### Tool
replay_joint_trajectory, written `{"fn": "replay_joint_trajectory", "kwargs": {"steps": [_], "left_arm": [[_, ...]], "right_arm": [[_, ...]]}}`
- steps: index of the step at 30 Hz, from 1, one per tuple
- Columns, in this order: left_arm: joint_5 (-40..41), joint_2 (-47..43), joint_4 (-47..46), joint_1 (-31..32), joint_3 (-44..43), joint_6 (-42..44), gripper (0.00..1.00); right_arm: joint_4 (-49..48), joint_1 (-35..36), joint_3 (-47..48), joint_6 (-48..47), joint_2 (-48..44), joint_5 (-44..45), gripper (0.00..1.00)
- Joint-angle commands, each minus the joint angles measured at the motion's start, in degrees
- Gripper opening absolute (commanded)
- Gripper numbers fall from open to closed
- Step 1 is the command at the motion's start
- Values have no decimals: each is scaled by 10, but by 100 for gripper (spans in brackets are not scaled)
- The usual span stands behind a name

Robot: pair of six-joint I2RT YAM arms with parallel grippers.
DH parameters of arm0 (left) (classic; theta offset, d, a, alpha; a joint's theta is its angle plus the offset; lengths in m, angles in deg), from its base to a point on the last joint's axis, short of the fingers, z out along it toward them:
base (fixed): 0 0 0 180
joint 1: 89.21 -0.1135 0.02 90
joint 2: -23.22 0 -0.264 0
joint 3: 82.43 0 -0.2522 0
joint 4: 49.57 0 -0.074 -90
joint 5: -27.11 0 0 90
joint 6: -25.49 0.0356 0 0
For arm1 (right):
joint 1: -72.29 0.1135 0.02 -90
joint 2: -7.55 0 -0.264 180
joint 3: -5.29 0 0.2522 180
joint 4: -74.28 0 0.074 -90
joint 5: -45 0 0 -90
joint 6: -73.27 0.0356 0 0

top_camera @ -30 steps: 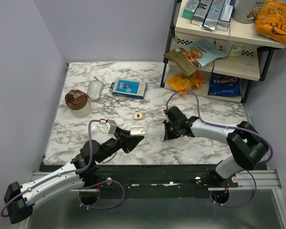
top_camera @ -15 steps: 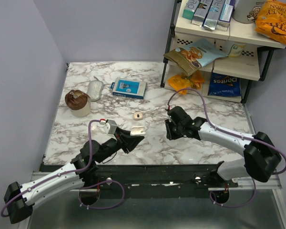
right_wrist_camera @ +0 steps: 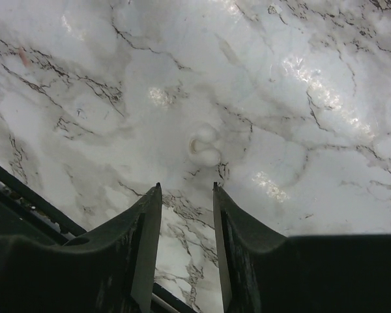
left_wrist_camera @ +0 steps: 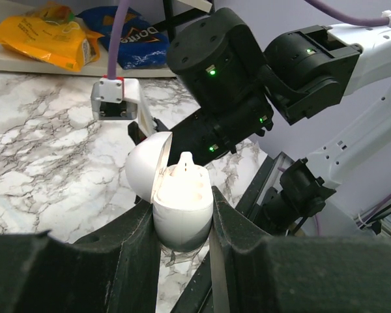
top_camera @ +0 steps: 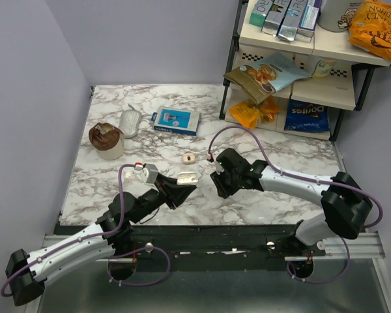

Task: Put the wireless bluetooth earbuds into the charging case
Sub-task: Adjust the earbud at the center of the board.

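My left gripper is shut on the white charging case, held well above the marble with its lid flipped open to the left. One white earbud pokes up from the case's far socket. From above, the case shows at the left gripper's tip. A second earbud lies loose on the marble, just ahead of my right gripper, which is open with nothing between its fingers. Seen from the top, the right gripper hangs low over the table, right of the case.
A small beige round case lies behind the two grippers. Further back are a blue box, a grey pouch and a brown-topped cup. A shelf rack with snack bags stands at the back right.
My right gripper has opened and swung left toward the case held by the left gripper. The left arm and the case have not moved.
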Motion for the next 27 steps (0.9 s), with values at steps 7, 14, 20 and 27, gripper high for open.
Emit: {"fn": "replay_joint_trajectory", "kwargs": {"steps": [7, 14, 20, 27], "left_arm": [[16, -16, 12, 4, 11, 0, 0], [17, -18, 12, 4, 15, -2, 0], [17, -19, 13, 4, 15, -1, 0], [20, -22, 19, 4, 16, 0, 0]], "right_arm": [[-26, 3, 46, -22, 43, -32, 46], [-38, 3, 43, -19, 72, -41, 46], [-43, 4, 44, -14, 86, -31, 46], [-45, 2, 42, -9, 101, -14, 46]]}}
